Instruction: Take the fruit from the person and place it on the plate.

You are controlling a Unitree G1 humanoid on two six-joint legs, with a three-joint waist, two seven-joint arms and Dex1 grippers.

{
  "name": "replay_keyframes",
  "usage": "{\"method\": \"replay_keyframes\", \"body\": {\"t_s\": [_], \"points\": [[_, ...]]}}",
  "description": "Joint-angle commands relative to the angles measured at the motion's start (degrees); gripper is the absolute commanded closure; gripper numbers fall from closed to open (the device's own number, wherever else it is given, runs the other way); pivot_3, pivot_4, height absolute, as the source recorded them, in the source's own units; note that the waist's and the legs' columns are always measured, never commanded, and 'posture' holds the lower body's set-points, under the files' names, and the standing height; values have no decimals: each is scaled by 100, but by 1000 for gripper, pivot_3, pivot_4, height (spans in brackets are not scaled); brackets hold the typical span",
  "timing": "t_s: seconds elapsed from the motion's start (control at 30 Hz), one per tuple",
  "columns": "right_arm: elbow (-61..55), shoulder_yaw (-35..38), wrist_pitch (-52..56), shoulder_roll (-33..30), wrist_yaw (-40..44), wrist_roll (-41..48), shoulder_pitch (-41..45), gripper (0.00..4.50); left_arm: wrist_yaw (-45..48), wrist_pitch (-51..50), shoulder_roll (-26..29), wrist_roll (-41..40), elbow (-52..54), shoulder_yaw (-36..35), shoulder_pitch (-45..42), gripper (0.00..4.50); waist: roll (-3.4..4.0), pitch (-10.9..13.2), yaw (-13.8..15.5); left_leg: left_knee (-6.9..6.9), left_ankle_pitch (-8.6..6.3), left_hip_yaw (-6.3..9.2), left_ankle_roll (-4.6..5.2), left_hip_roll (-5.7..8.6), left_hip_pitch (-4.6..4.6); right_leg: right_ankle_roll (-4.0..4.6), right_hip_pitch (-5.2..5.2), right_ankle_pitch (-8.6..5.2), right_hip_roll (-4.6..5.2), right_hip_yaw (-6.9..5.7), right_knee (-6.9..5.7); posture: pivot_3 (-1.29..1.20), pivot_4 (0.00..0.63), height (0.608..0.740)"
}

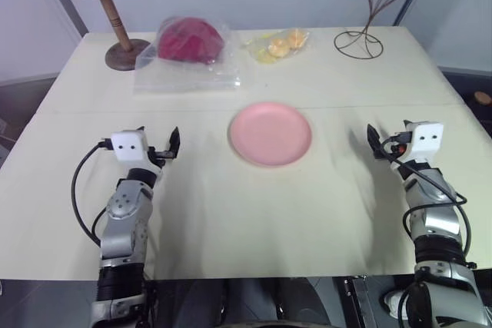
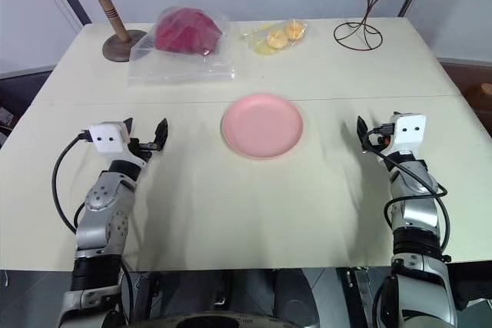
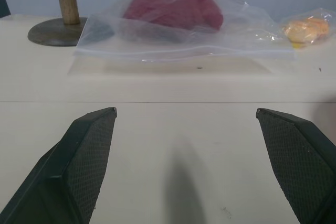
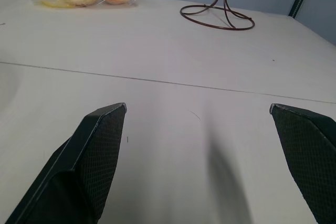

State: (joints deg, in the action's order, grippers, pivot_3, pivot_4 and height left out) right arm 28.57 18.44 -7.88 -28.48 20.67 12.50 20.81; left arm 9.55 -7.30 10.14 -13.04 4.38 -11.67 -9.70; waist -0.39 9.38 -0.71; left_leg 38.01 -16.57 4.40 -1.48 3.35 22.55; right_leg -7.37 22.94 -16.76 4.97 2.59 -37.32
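The round pink plate point(image 1: 270, 134) lies empty at the middle of the cream table. The fruit and the person are out of view. My left gripper point(image 1: 159, 142) hovers just above the table to the left of the plate, open, with nothing between its black fingers point(image 3: 92, 150). To the right of the plate my right gripper point(image 1: 388, 140) is held at about the same height, also open and empty, its fingers point(image 4: 100, 145) spread wide. Both point toward the far side of the table.
Along the far edge stand a wooden stand point(image 1: 114, 17), a clear bag with a dark red lump point(image 1: 188, 42), a clear bag of small orange pieces point(image 1: 280, 44) and a wire stand point(image 1: 359, 42). A seam crosses the table point(image 1: 231, 220) behind the plate.
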Motion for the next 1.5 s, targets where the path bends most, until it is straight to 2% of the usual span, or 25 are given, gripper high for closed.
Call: {"method": "replay_keyframes", "body": {"t_s": [0.03,1.5], "points": [[-49,20,-119,-22,4,5,136,0,-24,30,80,44,152,-20,-46,53,0,0,0,0,0,0,0,0,0,0,0,0,0,0,0,0,150,740],[-16,3,-119,-70,34,-16,141,0,-44,52,184,39,92,-58,-34,53,0,0,0,0,0,0,0,0,0,0,0,0,0,0,0,0,150,740]]}}
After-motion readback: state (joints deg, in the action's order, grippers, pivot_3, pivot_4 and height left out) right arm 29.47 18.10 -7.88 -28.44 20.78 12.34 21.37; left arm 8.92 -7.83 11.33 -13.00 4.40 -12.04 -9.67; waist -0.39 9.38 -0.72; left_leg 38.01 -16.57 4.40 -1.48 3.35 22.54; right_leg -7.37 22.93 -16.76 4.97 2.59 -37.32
